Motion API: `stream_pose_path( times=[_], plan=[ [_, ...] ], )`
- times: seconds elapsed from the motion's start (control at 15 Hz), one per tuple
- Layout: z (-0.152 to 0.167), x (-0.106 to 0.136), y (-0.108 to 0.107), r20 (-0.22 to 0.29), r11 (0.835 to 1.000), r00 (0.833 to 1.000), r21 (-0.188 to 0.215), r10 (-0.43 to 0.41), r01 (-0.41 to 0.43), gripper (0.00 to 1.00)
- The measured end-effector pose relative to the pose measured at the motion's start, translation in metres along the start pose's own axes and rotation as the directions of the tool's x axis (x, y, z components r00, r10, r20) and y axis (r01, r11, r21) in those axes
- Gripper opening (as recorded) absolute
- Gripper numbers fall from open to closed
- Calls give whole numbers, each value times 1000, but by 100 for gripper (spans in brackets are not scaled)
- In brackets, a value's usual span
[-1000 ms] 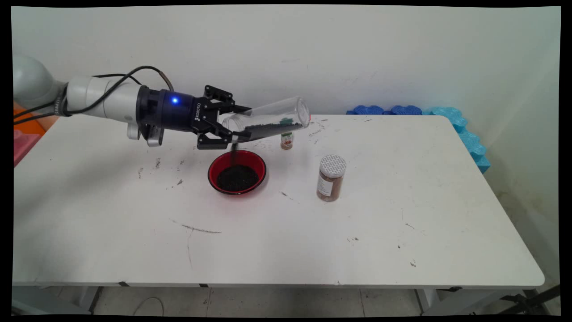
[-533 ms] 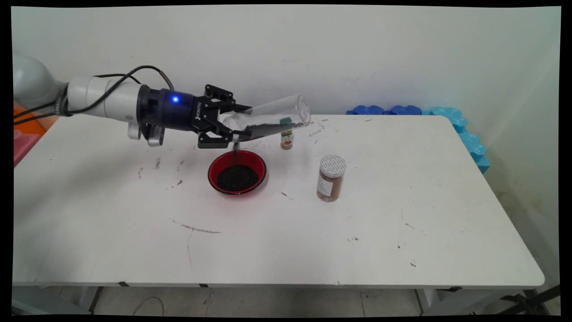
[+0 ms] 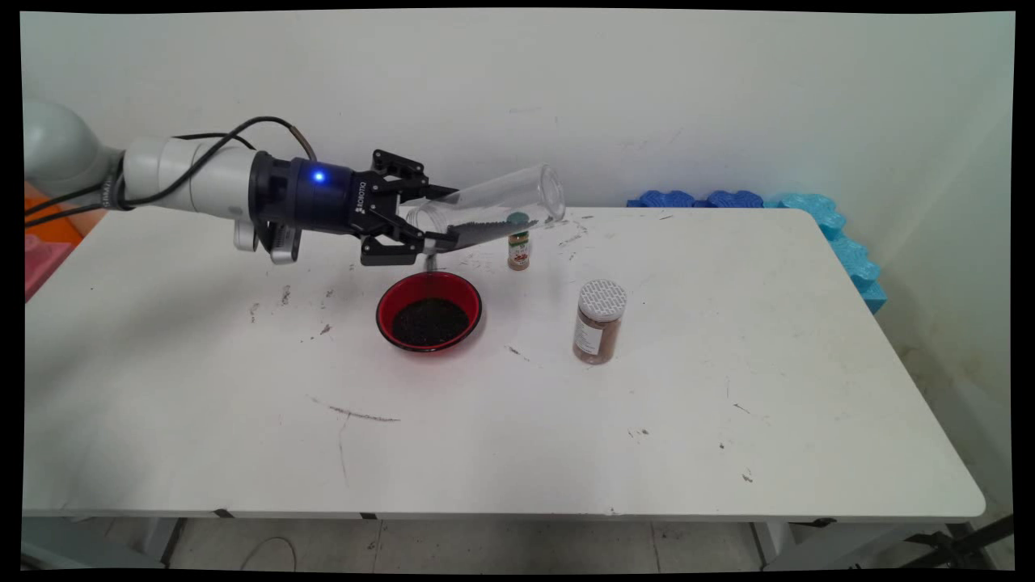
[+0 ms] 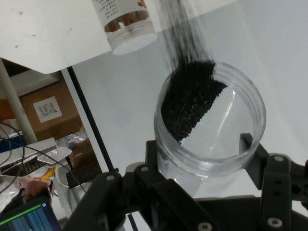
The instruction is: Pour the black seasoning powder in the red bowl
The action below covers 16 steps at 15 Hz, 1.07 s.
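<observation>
- Hand [image 3: 433, 218] was closed on a clear plastic jar [image 3: 493, 208], fingers [image 4: 250, 144] clamped either side of it near the open mouth.
- Jar was held up off the surface [image 3: 728, 388], tipped so the mouth pointed down toward the hand side and the closed base angled up and away from the hand.
- Dark granules [image 4: 190, 103] lay along the lower wall of the jar. In the hand view they were piled against one side, with a blurred streak running out past the rim.
- Thin dark stream [image 3: 430, 263] fell from the jar mouth, directly below the fingertips.
- Red bowl [image 3: 429, 311] sat on the surface right under the hand, already holding a bed of the same dark granules. Jar and bowl were apart, joined only by the stream.
- Small spice bottle with a green cap [image 3: 518, 250] stood upright on the surface beyond the fingertips, just under the raised end of the jar. Can't tell if they touched.
- Larger spice jar with a white perforated lid [image 3: 599, 322] and brown contents stood upright further out from the hand, past the bowl and well apart from it. Hand view showed it [image 4: 126, 26] beyond the held jar.
- Blue foam pieces [image 3: 817, 218] lined the far corner of the surface, well away from the hand.
</observation>
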Motion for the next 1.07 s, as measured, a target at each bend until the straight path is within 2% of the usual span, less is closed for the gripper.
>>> stream_pose_path(
  times=[1.07],
  plan=[
    [3,-8,5,62,998,997,-34,-51,53,0]
  ],
)
